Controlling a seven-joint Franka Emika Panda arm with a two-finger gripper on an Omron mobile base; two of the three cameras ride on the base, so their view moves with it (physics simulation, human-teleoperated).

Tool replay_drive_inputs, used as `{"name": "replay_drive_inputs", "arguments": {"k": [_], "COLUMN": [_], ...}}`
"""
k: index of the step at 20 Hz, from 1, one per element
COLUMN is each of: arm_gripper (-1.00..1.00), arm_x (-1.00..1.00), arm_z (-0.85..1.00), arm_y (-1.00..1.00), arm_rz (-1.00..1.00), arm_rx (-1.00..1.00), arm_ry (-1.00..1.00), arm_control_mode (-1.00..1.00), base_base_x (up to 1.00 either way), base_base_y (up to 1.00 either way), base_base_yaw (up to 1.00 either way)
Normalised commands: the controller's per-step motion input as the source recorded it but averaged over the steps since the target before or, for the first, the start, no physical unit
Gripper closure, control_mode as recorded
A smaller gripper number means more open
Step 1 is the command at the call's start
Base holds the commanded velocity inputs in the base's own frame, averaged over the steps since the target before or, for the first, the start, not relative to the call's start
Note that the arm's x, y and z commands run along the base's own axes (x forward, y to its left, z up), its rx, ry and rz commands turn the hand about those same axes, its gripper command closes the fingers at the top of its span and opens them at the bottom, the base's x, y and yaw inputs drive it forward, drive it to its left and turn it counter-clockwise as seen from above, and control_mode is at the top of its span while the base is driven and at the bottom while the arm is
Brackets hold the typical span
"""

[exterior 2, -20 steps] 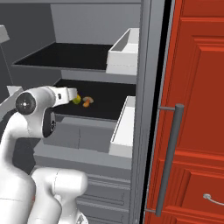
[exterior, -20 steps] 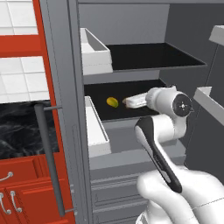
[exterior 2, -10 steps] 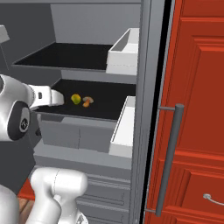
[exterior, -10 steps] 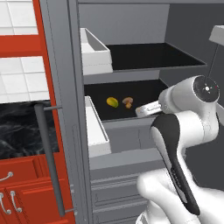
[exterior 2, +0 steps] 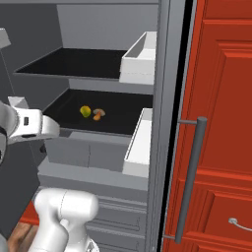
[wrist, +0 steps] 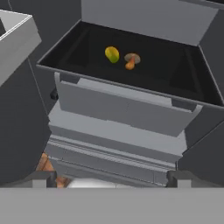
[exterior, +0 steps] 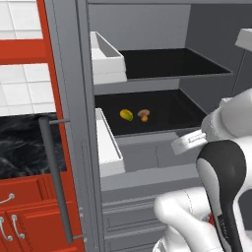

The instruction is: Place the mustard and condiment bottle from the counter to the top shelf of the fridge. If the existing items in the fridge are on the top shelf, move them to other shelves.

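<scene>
Claw is hanging wide open and empty outside the fridge, while the little fruit and mushroom piece are sitting side by side on the lower black shelf. Risk I'm seeing: reaching back in could clip that shelf's lip or knock them rolling.

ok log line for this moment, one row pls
fridge: door open | top shelf: bare | lower shelf: fruit beside mushroom piece | claw: open, holding nothing, outside fridge
</scene>
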Motion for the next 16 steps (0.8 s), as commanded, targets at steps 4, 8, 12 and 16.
{"name": "replay_drive_inputs", "arguments": {"k": [4, 8, 12, 16], "arm_gripper": [-1.0, -1.0, -1.0, -1.0], "arm_x": [-0.41, -0.17, 0.0, -0.19], "arm_z": [0.05, 0.18, 0.19, 0.02], "arm_y": [-0.03, -0.13, -0.05, -0.01], "arm_rz": [-0.01, -0.01, 0.0, 0.0], "arm_rx": [0.0, 0.01, 0.0, 0.0], "arm_ry": [-0.18, -0.18, -0.15, -0.01], "arm_control_mode": [-1.0, -1.0, -1.0, -1.0], "base_base_x": [0.0, 0.0, 0.0, 0.0], "base_base_y": [0.0, 0.0, 0.0, 0.0], "base_base_yaw": [0.0, 0.0, 0.0, 0.0]}}
